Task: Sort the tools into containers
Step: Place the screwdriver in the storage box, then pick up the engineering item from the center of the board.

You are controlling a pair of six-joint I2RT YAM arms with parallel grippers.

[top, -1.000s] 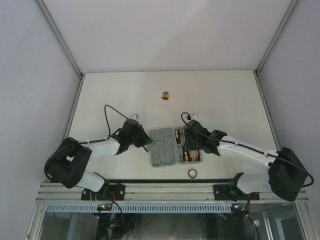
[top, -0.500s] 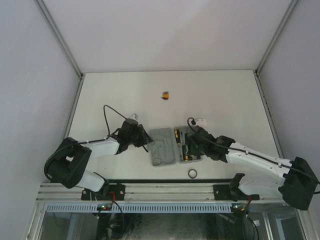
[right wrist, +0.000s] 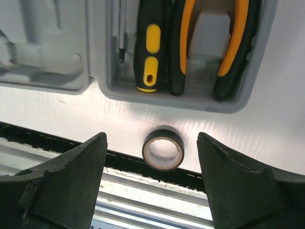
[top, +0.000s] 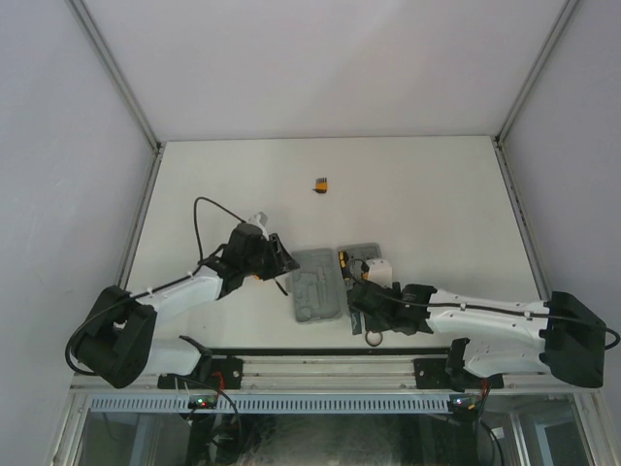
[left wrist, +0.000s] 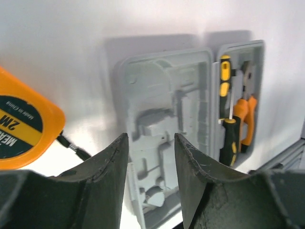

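Observation:
The grey case [top: 315, 286] lies open on the table. In its right half [right wrist: 157, 95] sit two black-and-yellow screwdrivers [left wrist: 225, 76] [left wrist: 230, 138] and the orange-handled pliers [right wrist: 228, 47]; its left half [left wrist: 162, 114] shows bare recesses. My left gripper [left wrist: 150, 138] hangs open over the left half, holding nothing, with the orange tape measure [left wrist: 24, 126] on the table to its left. My right gripper [right wrist: 151, 143] is open at the near edge, its fingers on either side of the small black ring [right wrist: 163, 149], not touching it. The tiny orange-black block [top: 319, 183] lies far behind.
The table's black front edge and the metal rail [right wrist: 157, 191] run just below the ring. In the top view the right arm [top: 466, 313] lies across the table near that edge and hides part of the case's right half.
Both grippers have opened. The right arm has swung from above the case's right half down to the near edge, over the ring. The left gripper has risen slightly.

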